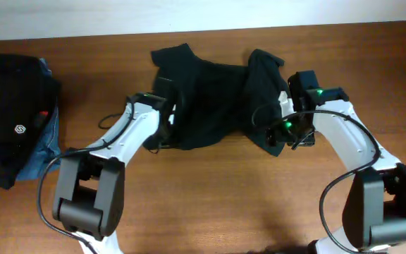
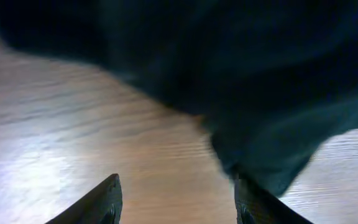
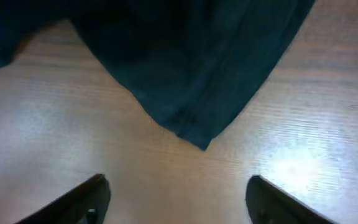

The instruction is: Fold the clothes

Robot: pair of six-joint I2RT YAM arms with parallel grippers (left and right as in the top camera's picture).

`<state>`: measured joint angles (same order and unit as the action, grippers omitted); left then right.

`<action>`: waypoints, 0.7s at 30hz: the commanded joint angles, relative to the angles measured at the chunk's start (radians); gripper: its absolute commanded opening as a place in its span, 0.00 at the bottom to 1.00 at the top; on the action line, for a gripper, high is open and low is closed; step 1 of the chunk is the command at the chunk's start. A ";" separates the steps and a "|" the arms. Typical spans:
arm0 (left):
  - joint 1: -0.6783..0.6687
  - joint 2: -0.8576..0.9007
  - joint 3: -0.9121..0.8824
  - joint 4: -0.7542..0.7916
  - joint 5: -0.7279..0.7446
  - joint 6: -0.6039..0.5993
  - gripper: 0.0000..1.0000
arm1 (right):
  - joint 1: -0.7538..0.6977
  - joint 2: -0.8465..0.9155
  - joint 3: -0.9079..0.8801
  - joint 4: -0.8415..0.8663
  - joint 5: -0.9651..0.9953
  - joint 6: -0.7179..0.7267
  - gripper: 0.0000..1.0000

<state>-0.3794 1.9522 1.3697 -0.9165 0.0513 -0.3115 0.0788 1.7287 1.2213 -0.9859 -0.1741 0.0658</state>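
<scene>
**Both grippers open at the edges of a crumpled black T-shirt**

The black T-shirt (image 1: 213, 99) lies bunched and unfolded on the far middle of the wooden table (image 1: 210, 197), with a sleeve sticking out at each upper corner.

The left gripper (image 1: 166, 106) sits at the shirt's left edge. In the left wrist view, the left gripper (image 2: 178, 205) has its jaws spread with only bare wood between them. The dark cloth (image 2: 247, 74) fills the upper part of that view. A drooping fold of it comes down just beside the fingertip on the picture's right, but whether they touch cannot be told.

The right gripper (image 1: 287, 113) is at the shirt's right edge. In the right wrist view, the right gripper (image 3: 179, 202) also has its jaws wide apart over bare wood. A pointed corner of the shirt (image 3: 191, 81) ends ahead of the fingertips, clear of both.

At the table's left end, well apart from the shirt, a black garment (image 1: 9, 106) with a small white round logo (image 1: 19, 130) lies on a blue denim piece (image 1: 41, 152)
</scene>
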 commanded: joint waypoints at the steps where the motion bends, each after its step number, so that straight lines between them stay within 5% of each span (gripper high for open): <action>1: -0.045 -0.011 -0.013 0.032 0.024 0.026 0.57 | 0.007 -0.011 -0.051 0.042 0.006 -0.009 0.70; 21: -0.161 0.083 -0.014 0.120 -0.223 0.127 0.57 | 0.007 -0.003 -0.126 0.153 0.006 -0.009 0.66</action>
<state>-0.5430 2.0018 1.3624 -0.7990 -0.0681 -0.2119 0.0788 1.7287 1.1046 -0.8383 -0.1741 0.0662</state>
